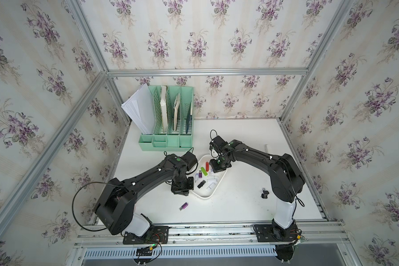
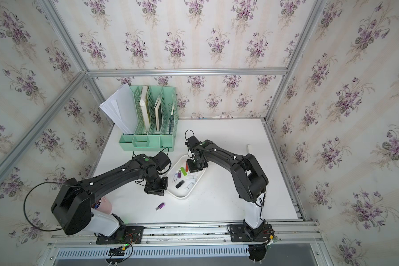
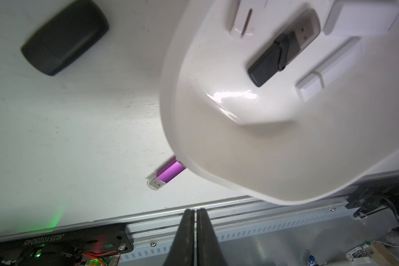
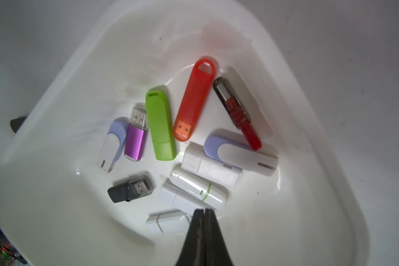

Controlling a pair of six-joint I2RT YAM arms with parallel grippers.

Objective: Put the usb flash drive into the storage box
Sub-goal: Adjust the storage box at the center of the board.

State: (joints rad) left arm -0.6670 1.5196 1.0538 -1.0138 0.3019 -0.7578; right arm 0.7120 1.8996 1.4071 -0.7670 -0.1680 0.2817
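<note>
Your left fingers (image 3: pixel 184 235) and right fingers (image 4: pixel 192 237) are both pressed together, gripping nothing, while the purple metal usb flash drive with a clear cap (image 1: pixel 183 206) lies on the white worktop (image 1: pixel 240 202) near the shallow white plastic storage box (image 1: pixel 205 196), not inside it.

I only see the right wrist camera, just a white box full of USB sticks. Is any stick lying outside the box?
Observer: Yes. One loose purple flash drive lies on the table, outside the storage box, on the side nearer the arm bases.
Operator: Is the left end effector holding it?
Observer: No. The left end effector is shut and empty, not touching that drive.
Operator: What's behind the box?
Observer: A mint-green file organizer stands toward the back wall.
</note>
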